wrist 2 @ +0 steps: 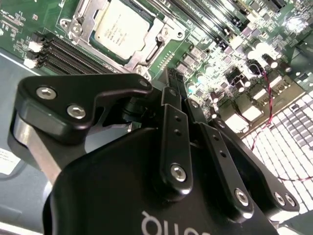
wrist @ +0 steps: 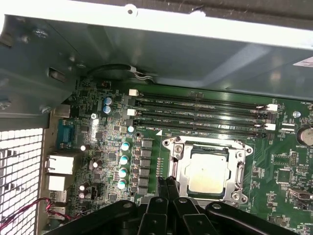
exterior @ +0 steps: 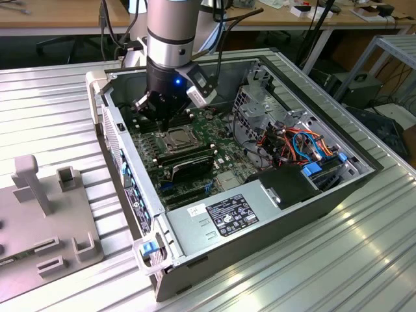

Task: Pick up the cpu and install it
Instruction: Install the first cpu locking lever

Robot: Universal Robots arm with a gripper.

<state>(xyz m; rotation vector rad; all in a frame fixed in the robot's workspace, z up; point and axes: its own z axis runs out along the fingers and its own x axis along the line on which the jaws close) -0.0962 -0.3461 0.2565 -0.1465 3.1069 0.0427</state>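
Cpu lies seated in its metal-framed socket on the green motherboard, inside the open computer case. Pincer hangs just beside the socket's edge, fingertips pressed together, holding nothing; it is visible in the exterior view.

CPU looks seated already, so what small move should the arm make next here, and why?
Probably a short straight lift away from the board. The cpu lies flat inside the socket frame, and the gripper is shut and empty, fingertips together just beside the frame. Nothing is held, so backing off clears the socket.
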